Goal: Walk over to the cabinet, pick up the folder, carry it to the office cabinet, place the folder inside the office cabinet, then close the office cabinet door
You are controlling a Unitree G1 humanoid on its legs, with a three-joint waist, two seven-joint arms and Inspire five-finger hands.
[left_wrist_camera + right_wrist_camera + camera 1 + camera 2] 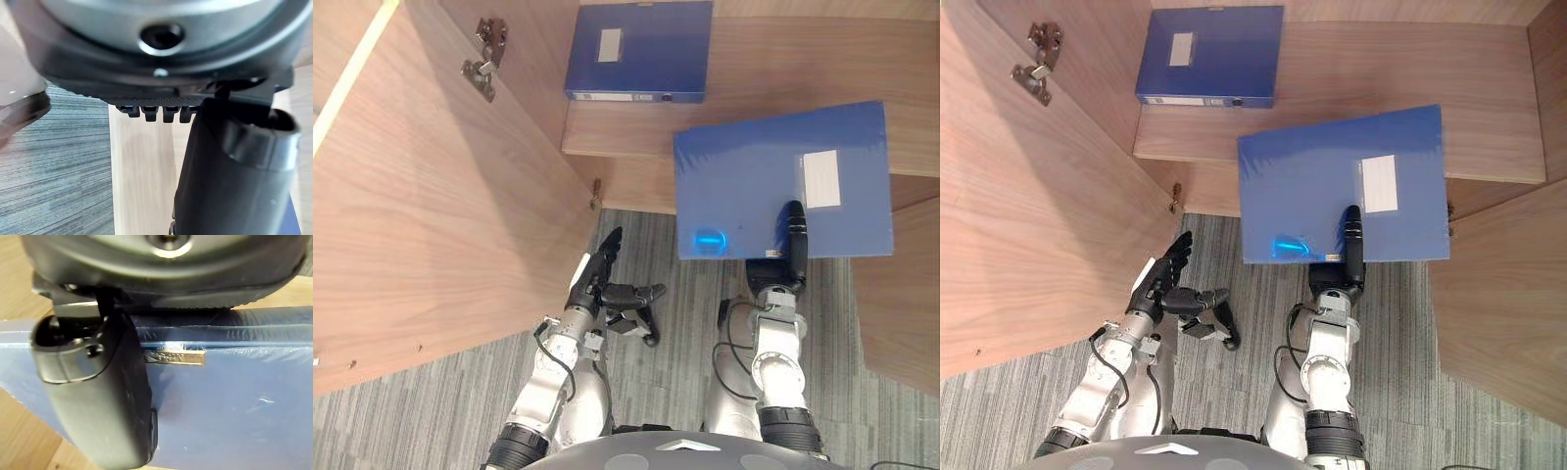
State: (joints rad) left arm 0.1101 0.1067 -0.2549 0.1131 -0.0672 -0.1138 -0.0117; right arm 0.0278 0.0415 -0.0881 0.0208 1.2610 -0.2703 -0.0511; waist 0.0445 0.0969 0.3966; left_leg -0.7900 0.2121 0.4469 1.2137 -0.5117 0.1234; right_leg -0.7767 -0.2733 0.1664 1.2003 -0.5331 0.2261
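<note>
- The right hand grips the flat blue plastic folder at its near edge, thumb pressed on top, holding it over the front of the light wooden cabinet shelf.
- The left hand hangs relaxed with straight fingers, beside the open wooden door.
- Risk: gripped at one edge only, the folder may sag, slip, or catch the shelf lip.
- Pushed deep, it could hit the second blue folder.

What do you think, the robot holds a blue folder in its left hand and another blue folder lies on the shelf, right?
Wrong hand: the right hand holds the blue folder, as the left eye view shows; the left hand is open and empty. The other folder does lie on the shelf.
</note>
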